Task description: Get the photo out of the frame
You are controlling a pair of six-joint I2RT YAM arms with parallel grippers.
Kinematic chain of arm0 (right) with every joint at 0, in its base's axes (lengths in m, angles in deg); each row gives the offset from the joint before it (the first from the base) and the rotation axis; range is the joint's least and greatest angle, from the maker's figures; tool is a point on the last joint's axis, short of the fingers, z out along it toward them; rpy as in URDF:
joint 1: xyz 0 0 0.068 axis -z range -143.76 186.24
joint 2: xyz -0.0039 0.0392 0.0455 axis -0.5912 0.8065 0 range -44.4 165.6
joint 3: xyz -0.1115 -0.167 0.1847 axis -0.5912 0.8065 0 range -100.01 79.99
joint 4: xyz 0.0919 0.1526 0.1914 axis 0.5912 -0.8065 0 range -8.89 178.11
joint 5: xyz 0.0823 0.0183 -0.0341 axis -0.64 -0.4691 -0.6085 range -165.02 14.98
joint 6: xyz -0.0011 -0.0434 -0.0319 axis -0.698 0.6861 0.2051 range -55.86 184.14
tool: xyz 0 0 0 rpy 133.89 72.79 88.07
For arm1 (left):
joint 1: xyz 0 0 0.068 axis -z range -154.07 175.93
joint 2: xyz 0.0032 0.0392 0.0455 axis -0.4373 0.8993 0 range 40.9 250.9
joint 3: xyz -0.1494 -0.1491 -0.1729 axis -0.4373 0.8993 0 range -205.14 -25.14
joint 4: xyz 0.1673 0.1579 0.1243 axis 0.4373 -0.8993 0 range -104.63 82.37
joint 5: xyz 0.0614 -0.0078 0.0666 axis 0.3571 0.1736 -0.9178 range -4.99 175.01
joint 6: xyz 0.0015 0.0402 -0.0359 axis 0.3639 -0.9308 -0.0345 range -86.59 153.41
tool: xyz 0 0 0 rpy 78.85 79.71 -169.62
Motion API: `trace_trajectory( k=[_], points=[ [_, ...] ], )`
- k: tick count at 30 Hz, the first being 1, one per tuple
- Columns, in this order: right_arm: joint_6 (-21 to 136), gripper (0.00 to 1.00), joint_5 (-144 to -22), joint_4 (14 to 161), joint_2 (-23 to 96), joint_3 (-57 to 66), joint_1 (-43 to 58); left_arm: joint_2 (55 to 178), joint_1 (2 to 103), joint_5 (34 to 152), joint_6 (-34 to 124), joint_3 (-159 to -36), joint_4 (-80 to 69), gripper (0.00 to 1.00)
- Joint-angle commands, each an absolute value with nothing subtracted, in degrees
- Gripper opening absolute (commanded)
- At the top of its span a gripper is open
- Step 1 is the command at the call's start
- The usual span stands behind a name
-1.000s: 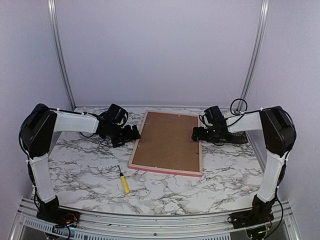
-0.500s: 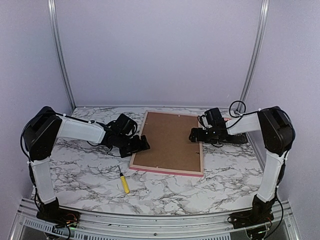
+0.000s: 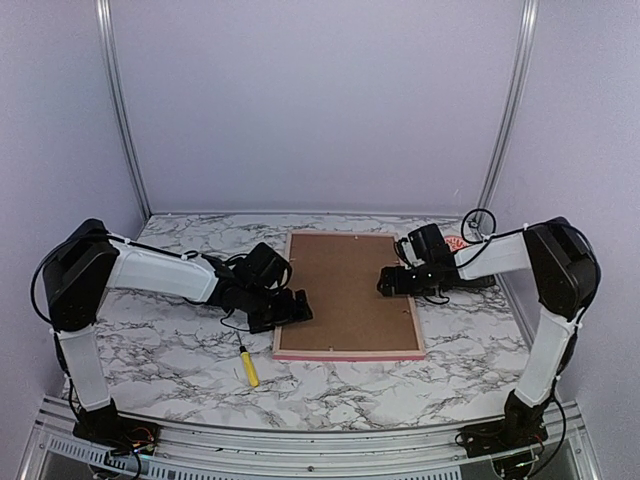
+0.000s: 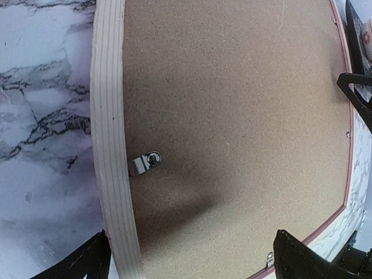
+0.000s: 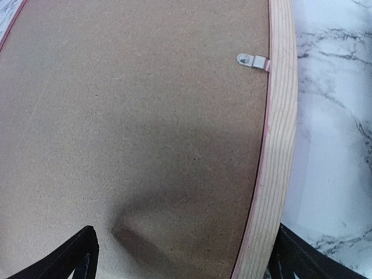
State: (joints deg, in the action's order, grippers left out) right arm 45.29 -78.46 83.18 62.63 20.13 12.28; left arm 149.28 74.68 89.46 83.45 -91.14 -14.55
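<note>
The frame (image 3: 346, 353) lies face down on the marble table, its pale wooden back rails and pink edge showing. A brown backing board (image 3: 345, 290) fills it, held by small metal clips (image 4: 143, 162) (image 5: 253, 60). The photo is hidden under the board. My left gripper (image 3: 291, 306) is open at the frame's left side, its fingers straddling the left rail (image 4: 110, 145) and part of the board. My right gripper (image 3: 388, 282) is open at the right side, straddling the right rail (image 5: 280, 116). Neither holds anything.
A yellow-handled screwdriver (image 3: 247, 366) lies on the table in front of the left arm, left of the frame's near corner. A small red-and-white thing (image 3: 456, 242) sits behind the right arm. Walls close the cell on three sides.
The frame has turned square to the table and slid nearer and a little right. My left gripper has swung right and nearer along its left edge. The right gripper shifted slightly.
</note>
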Motion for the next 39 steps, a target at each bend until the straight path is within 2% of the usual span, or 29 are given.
trace_trajectory(
  k=[1, 13, 20, 25, 31, 34, 39],
  points=[
    [44.34, 0.99, -80.41, 80.82, 59.40, 22.38, 9.44, 145.37, 76.36, 90.37, 85.09, -90.13, -15.31, 0.99],
    [48.26, 0.99, -79.77, 78.25, 61.05, 17.02, 9.49, 139.07, 76.06, 81.30, 82.15, -91.64, -26.26, 0.99],
    [49.38, 0.99, -82.83, 79.55, 63.36, 15.64, 8.74, 132.11, 73.21, 78.26, 83.86, -85.03, -32.59, 0.99],
    [48.63, 0.99, -78.84, 76.97, 63.26, 14.74, 8.75, 128.90, 73.34, 77.11, 87.16, -80.23, -36.74, 0.98],
    [47.50, 0.99, -70.34, 76.16, 56.93, 16.27, 8.95, 127.03, 75.52, 75.17, 93.48, -77.46, -41.60, 0.86],
    [46.80, 0.99, -69.19, 77.44, 52.64, 17.46, 8.99, 128.01, 77.50, 74.03, 96.73, -77.96, -44.54, 0.77],
    [46.98, 0.99, -67.41, 78.85, 45.99, 18.87, 9.01, 132.19, 80.24, 72.08, 100.86, -81.58, -49.01, 0.67]
  ],
)
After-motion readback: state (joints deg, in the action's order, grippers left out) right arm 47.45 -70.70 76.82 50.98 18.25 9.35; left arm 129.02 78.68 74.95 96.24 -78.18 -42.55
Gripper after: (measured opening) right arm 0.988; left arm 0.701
